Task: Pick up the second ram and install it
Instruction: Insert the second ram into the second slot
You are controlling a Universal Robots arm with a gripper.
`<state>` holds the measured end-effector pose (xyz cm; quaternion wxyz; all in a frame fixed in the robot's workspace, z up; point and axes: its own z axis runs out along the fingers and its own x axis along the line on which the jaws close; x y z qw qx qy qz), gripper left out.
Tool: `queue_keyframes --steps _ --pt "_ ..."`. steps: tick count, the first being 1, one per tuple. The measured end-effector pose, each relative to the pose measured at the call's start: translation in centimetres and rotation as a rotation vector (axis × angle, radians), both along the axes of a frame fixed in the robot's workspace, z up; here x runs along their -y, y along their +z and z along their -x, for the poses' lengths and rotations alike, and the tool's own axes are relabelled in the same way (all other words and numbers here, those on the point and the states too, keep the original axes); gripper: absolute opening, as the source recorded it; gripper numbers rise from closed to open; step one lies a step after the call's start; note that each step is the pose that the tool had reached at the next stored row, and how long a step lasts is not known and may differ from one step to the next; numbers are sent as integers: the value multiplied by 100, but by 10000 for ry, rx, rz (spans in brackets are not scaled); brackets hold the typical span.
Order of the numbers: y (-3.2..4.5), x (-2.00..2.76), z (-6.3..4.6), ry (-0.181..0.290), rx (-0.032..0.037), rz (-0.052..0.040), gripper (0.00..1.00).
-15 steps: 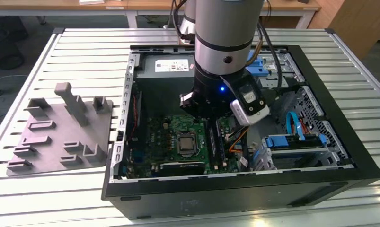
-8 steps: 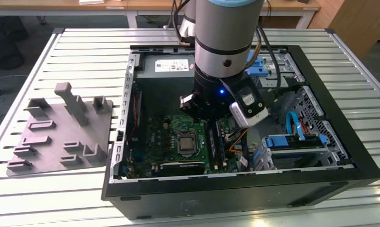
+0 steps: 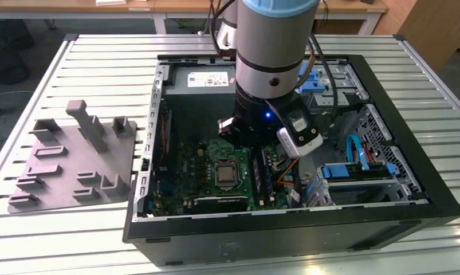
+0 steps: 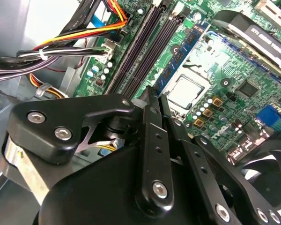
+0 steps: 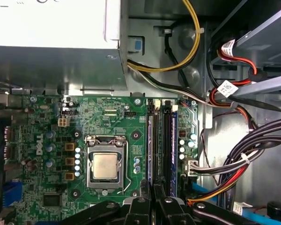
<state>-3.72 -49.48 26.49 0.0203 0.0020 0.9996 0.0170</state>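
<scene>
The pincer (image 4: 152,101) is seen pressed together above the motherboard (image 5: 47,117), pinching nothing visible. The second ram (image 5: 173,150) is found seated upright in a slot (image 5: 165,150) beside the processor socket (image 5: 105,164), inside the case (image 3: 413,149).

My arm (image 3: 272,51) drops near-vertical from twelve o'clock in the exterior view, wrist sunk inside the open case. I see the gripper (image 5: 153,190) at six o'clock in the first wrist view, its two black fingers (image 4: 154,140) pressed flat together with no gap between them. In the second wrist view the linkage arms fan out behind the fingertips toward five and eight o'clock.
</scene>
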Motion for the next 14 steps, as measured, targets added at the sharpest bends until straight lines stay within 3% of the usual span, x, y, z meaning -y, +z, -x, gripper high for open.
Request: queue_keyframes --steps 14 --pt "-88 -1 -4 0 0 6 14"
